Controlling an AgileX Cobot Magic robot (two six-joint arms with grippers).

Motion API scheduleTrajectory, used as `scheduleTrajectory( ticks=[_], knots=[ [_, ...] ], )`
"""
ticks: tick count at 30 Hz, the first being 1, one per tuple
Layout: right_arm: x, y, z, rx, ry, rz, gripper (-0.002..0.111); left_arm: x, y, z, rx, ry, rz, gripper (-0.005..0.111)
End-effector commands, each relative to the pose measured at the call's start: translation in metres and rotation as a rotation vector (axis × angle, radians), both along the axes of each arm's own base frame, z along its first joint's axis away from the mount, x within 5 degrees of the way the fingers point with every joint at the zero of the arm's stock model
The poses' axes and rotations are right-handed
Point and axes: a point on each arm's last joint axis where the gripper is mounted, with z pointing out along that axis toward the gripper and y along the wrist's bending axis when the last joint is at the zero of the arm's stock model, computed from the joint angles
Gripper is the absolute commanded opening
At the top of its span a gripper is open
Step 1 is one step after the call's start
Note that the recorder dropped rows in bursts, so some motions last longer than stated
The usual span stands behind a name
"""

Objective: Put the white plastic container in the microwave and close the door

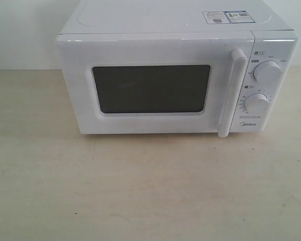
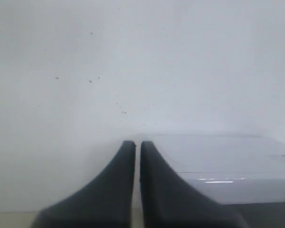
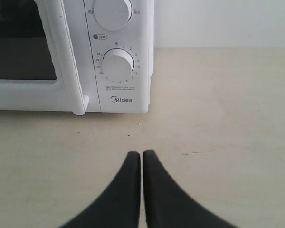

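The white Midea microwave [image 1: 175, 75] stands at the back of the table with its door [image 1: 155, 88] shut, the bar handle [image 1: 232, 93] upright beside two round knobs [image 1: 267, 72]. The white plastic container is out of view. Neither arm appears in the exterior view. My left gripper [image 2: 137, 143] is shut and empty, facing a white wall, with the microwave's top [image 2: 228, 156] beside it. My right gripper [image 3: 141, 154] is shut and empty, low over the table in front of the microwave's knob panel [image 3: 118, 66].
The beige tabletop [image 1: 150, 186] stretches in front of and to both sides of the microwave. A white wall [image 1: 20, 30] rises behind it. A small label [image 1: 226, 16] lies on the microwave's top.
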Motion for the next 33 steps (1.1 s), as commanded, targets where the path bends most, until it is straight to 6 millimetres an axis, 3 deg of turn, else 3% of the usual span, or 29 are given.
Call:
scheduleTrajectory(
  ticks=[1,7,13,28,33],
  knots=[
    [0.000,0.000,0.001,-0.003,-0.008,-0.003,0.000,0.022,0.003,-0.038,0.097,0.061,0.053,0.004],
    [0.000,0.000,0.001,-0.003,-0.008,-0.003,0.000,0.046,0.006,-0.094,0.050,0.116,0.082,0.004],
    [0.000,0.000,0.001,-0.003,-0.008,-0.003,0.000,0.054,0.007,-0.129,-0.006,0.182,0.089,0.004],
    [0.000,0.000,0.000,-0.003,-0.005,-0.003,0.000,0.053,0.002,-0.152,0.023,0.392,0.036,0.004],
    [0.000,0.000,0.000,-0.003,-0.005,-0.003,0.000,0.053,0.001,-0.156,-0.073,0.441,0.025,0.004]
  ],
)
